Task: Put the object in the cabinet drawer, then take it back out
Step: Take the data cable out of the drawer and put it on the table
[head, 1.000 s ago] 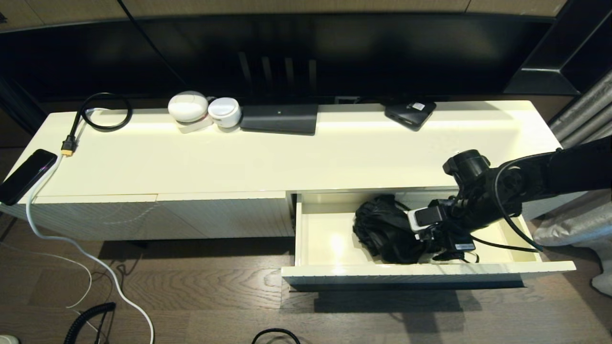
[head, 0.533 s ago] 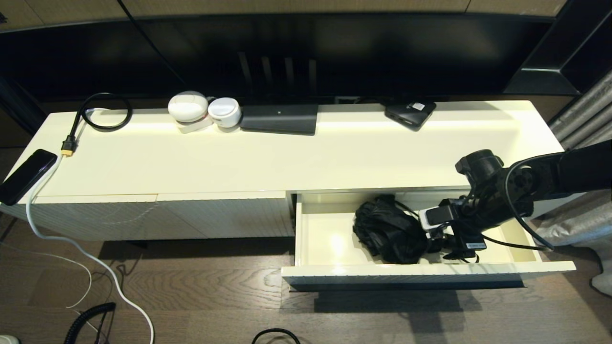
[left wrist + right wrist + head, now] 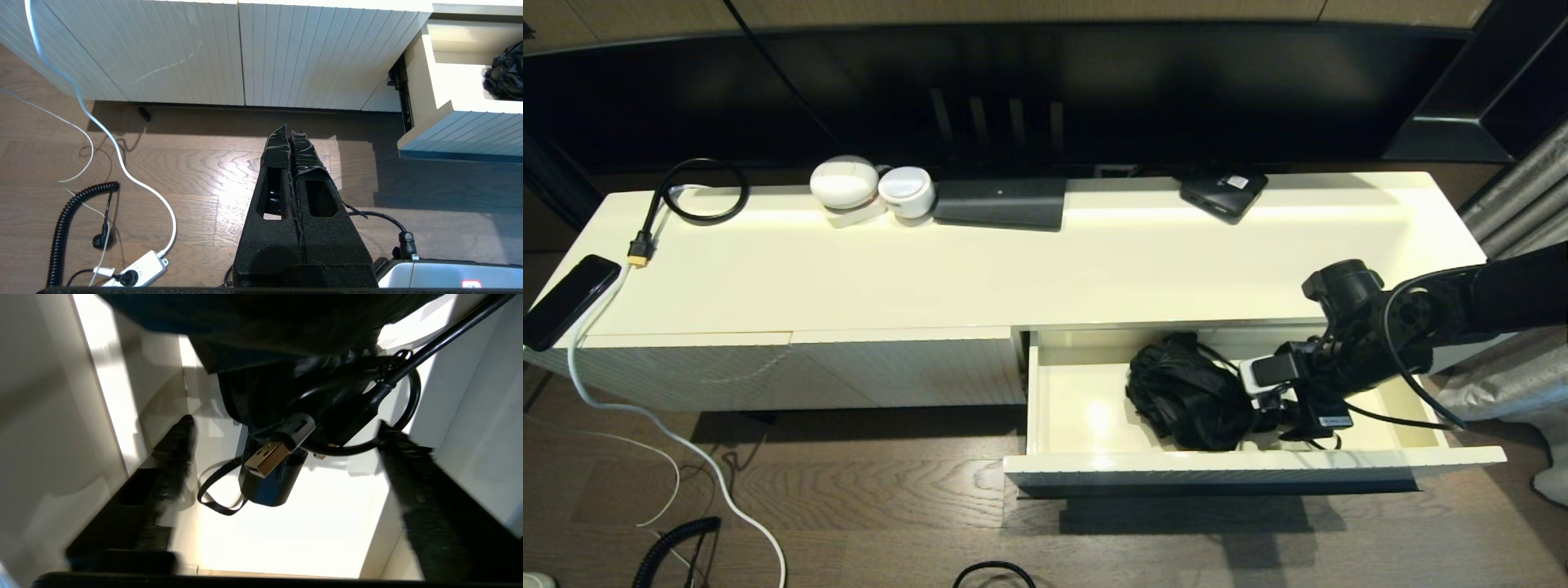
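Observation:
The cabinet drawer (image 3: 1258,467) is pulled out at the right of the cream cabinet. The object (image 3: 1186,396), a crumpled black bundle, lies on the drawer floor. The right wrist view shows its black cylindrical end (image 3: 267,488) and strap loop (image 3: 216,500). My right gripper (image 3: 1258,415) is down inside the drawer at the object's right side. It stands open (image 3: 286,430), one finger on each side of the cylindrical end and touching nothing. My left gripper (image 3: 288,132) is shut and empty over the wood floor in front of the cabinet.
A cable with a USB plug (image 3: 265,455) hangs in front of my right wrist camera. On the cabinet top sit a phone (image 3: 568,298), a coiled black cable (image 3: 698,192), white pods (image 3: 870,189) and dark boxes (image 3: 1001,202). Cords and a power strip (image 3: 135,267) lie on the floor.
My right arm has drawn back a little to the right inside the drawer and then stayed nearly still. The object has not moved.

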